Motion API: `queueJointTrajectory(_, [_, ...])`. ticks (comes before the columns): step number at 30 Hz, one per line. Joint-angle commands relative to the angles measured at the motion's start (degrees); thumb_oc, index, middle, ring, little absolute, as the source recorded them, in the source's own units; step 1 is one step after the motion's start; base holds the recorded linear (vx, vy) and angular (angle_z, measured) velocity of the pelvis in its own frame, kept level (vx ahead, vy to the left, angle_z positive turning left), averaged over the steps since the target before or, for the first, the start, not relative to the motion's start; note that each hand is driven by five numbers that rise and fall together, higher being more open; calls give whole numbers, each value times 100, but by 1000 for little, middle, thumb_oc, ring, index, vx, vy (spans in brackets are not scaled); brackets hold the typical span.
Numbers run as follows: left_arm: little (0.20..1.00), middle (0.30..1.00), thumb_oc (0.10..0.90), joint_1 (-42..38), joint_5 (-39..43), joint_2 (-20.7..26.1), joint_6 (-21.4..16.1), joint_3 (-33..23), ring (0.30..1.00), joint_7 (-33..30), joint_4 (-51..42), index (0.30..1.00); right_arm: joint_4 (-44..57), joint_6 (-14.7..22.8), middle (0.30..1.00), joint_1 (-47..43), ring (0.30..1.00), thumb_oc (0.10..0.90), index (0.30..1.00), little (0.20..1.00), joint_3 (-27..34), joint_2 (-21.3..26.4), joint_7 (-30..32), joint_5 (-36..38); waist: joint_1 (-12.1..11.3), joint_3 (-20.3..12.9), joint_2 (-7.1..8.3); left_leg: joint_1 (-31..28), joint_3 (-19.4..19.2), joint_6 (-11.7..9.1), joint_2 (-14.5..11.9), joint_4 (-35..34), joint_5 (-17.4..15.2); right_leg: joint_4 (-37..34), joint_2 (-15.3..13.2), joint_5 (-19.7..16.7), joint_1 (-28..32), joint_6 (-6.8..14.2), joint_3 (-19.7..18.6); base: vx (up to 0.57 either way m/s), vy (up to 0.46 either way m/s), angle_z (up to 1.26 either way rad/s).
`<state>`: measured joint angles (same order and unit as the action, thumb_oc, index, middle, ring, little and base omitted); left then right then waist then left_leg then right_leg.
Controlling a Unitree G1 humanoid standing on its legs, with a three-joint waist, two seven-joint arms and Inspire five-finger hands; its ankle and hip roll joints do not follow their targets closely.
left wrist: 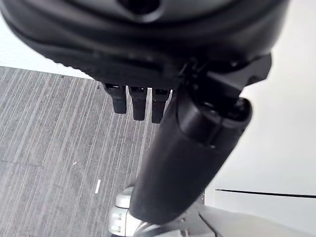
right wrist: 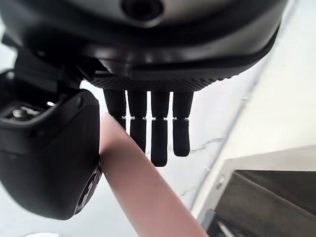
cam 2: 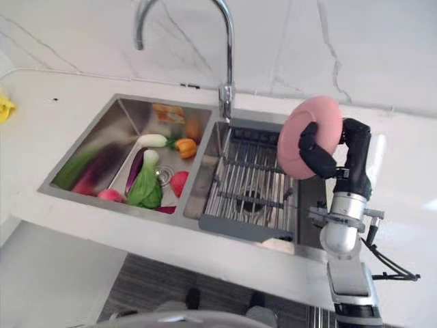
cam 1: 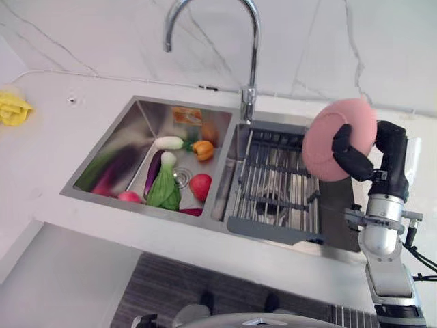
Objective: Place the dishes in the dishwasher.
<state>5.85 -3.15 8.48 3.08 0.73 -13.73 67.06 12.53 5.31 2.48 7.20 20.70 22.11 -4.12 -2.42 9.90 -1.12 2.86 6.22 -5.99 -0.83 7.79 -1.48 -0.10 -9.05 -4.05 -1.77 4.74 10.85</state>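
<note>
**Pink plate held up over the sink rack**

The right arm rises straight up from the lower right, and its right hand (cam 1: 362, 158) holds a pink plate (cam 1: 328, 137) on edge above the right side of the double sink (cam 1: 140, 113). The thumb curls across the plate's near face while the fingers (right wrist: 159, 133) run down its far side, so the plate is pinched between them, clear of the table (cam 1: 61, 130) and tilted slightly.

Below the plate, the right basin holds one dish rack (cam 1: 273, 184) of metal bars in a grey frame, with nothing resting on it. The left basin holds toy vegetables: a green leafy cabbage (cam 1: 164, 188), a purple eggplant (cam 1: 154, 171), a white radish (cam 1: 168, 142), an orange pepper (cam 1: 203, 149) and a red round one (cam 1: 200, 186), lying close together around the drain. One curved tap (cam 1: 249, 41) stands behind the divider between the basins.

One yellow cloth (cam 1: 12, 108) lies on the table at the far left.

The left hand (left wrist: 138, 103) hangs over striped grey floor (left wrist: 49, 148), its fingers straight and holding nothing.
</note>
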Motion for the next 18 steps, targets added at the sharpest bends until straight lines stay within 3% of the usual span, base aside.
queueJointTrajectory(1, [900,900,800,-237,274,299,-181,153,900,-232,173,900,1057,782,300,-535,300,400,300,300,479,296,-33,490,191,-130,242,-445,965,-35,-53,378,-181,649,-175,152,-260,401,-672,-225,246,-97])
queueJointTrajectory(2, [900,900,800,-241,327,280,-160,103,900,-198,209,900,1124,823,300,-501,300,400,300,300,569,286,-66,579,262,-148,196,-673,944,49,-104,-60,-353,607,-145,39,-384,464,-804,-59,119,-107])
queueJointTrajectory(3, [900,900,800,-241,328,277,-161,105,900,-196,213,900,1141,816,300,-487,300,400,300,300,575,286,-75,586,221,-146,183,-734,902,51,-134,-144,-330,602,-120,33,-382,463,-841,-140,224,-112])
queueJointTrajectory(4, [900,900,800,-306,206,240,-125,150,900,-135,357,900,1091,782,300,-376,300,400,300,300,738,184,-41,594,410,-251,233,-989,717,202,-68,-850,-299,429,-247,-369,-539,608,-1002,-86,176,-108])
queueJointTrajectory(5, [900,900,800,-306,205,242,-128,152,900,-135,361,900,1099,777,300,-369,300,400,300,300,742,180,-44,595,381,-252,236,-1021,689,207,-73,-905,-271,417,-242,-380,-540,612,-1029,-142,277,-74])
queueJointTrajectory(7, [900,900,800,-311,54,196,-136,216,900,-76,478,900,1007,750,300,-396,300,400,300,300,760,41,45,650,491,-241,335,-1183,341,324,50,-1279,-230,72,-437,-1156,-853,883,-1254,-175,193,-61])
queueJointTrajectory(8, [900,900,800,-318,23,227,-144,246,900,-61,474,900,985,784,300,-510,300,400,300,300,707,11,43,726,466,-172,322,-1167,149,341,71,-1279,-202,-72,-434,-1297,-954,964,-1310,-318,219,-91])
queueJointTrajectory(9, [900,900,800,-313,-16,261,-145,268,900,-83,449,900,950,825,300,-634,300,400,300,300,654,0,113,728,339,-108,230,-1131,-157,365,-3,-1279,-184,-91,-376,-1080,-985,953,-957,-239,153,-154])
queueJointTrajectory(10, [900,900,800,-313,-16,261,-145,269,900,-83,449,900,949,826,300,-634,300,400,300,300,655,1,113,728,332,-108,225,-1136,-164,365,-8,-1279,-191,-90,-368,-1077,-984,952,-962,-401,168,-246])
queueJointTrajectory(12, [900,900,800,-366,36,391,-133,151,900,-120,405,900,1059,843,300,-691,300,400,300,300,813,81,197,491,268,-47,142,-860,-425,380,-37,-1279,66,263,-458,-729,-722,850,-917,-516,97,-185])
queueJointTrajectory(13, [900,900,800,-323,-25,422,-96,59,900,-125,422,900,1061,801,300,-756,300,400,300,300,981,150,260,316,106,-155,79,-674,-633,396,-100,-1273,149,592,-623,-325,-270,766,-614,-377,34,-28])
queueJointTrajectory(14, [900,900,800,-326,-26,422,-96,60,900,-125,421,900,1062,800,300,-758,300,400,300,300,983,150,261,315,103,-150,85,-666,-636,396,-92,-1276,174,596,-630,-340,-283,763,-620,-354,29,-48])
queueJointTrajectory(18, [900,900,800,-170,-128,415,-38,-13,900,-75,444,900,940,703,300,-945,300,400,300,300,992,300,315,73,-328,-401,92,-325,-1237,403,-169,-1176,355,985,-933,-55,453,788,-36,-256,-9,-96])
